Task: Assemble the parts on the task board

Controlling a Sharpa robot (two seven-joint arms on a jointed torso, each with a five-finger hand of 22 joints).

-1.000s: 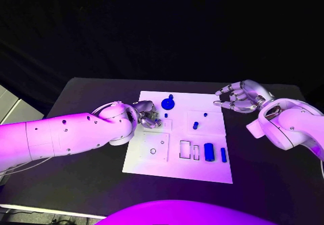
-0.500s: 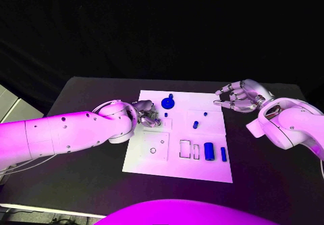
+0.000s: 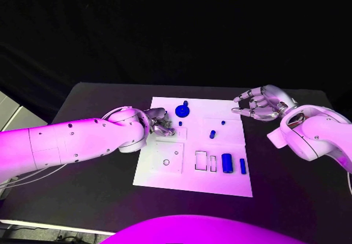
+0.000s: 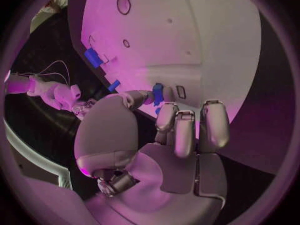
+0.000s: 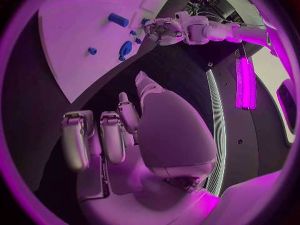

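Nearest you, on the white board (image 3: 192,179), two blue bars (image 3: 227,163) lie beside empty slots. Further in, your left hand (image 3: 160,124) hangs over the board's left side, and from its wrist a small blue piece (image 4: 157,93) looks pinched at the fingertips, though the angle is poor. I judge you are placing that piece; next, line it up with its hole and press down. Beyond, a round blue part (image 3: 182,111) sits near the far edge. Your right hand (image 3: 258,105) hovers off the board's right edge, fingers loosely curled, holding nothing.
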